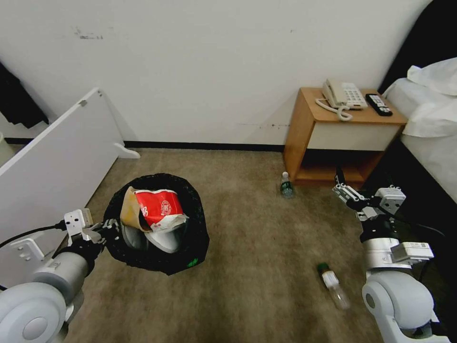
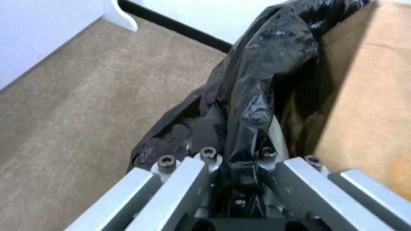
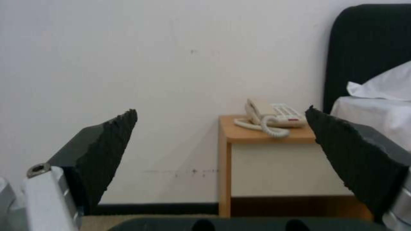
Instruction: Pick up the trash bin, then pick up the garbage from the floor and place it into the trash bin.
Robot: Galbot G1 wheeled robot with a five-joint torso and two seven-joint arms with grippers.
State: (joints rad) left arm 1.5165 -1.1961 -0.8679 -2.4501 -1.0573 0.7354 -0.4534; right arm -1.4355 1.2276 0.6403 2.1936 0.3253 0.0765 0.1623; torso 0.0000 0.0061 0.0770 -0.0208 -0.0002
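The trash bin, lined with a crinkly black bag, hangs just above the floor at my left. My left gripper is shut on its near rim; the left wrist view shows the gripper pinching the black bag. Inside lie a brown paper bag, a red-white wrapper and a white slipper. One clear green-labelled bottle stands by the nightstand. Another bottle lies on the carpet near my right arm. My right gripper is raised, open and empty, its fingers spread wide.
A wooden nightstand with a telephone and a remote stands against the wall. A bed is at the far right. A white panel leans at the left. Open carpet lies between the bin and the bottles.
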